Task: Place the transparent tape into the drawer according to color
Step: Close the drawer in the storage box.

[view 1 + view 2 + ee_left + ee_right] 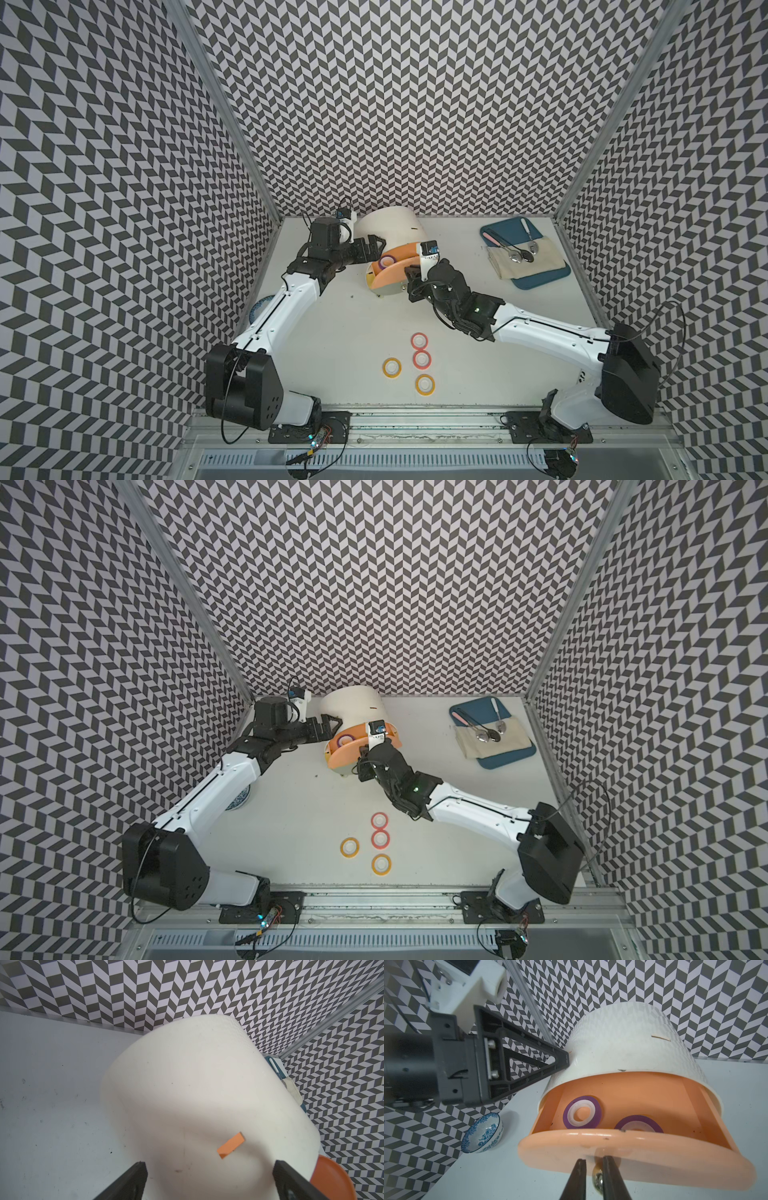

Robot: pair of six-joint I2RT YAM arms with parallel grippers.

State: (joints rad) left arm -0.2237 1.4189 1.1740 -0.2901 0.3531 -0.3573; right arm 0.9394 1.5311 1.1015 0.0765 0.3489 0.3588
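Observation:
The cream round-topped cabinet (390, 226) stands at the back, its peach top drawer (395, 272) pulled out. Two purple tape rolls (582, 1114) (638, 1124) lie inside the drawer. My right gripper (594, 1159) is shut on the drawer's metal knob (597, 1178). My left gripper (209, 1162) is open, with its fingertips against the cabinet's left side. Two red-pink rolls (419, 340) (422, 358) and two yellow-orange rolls (392, 367) (425, 384) lie flat near the table's front. The lower drawers are mostly hidden.
A blue tray (540, 280) holding a cloth and spoons sits at the back right. A blue-patterned bowl (239, 800) rests by the left wall, partly under my left arm. Patterned walls close in three sides.

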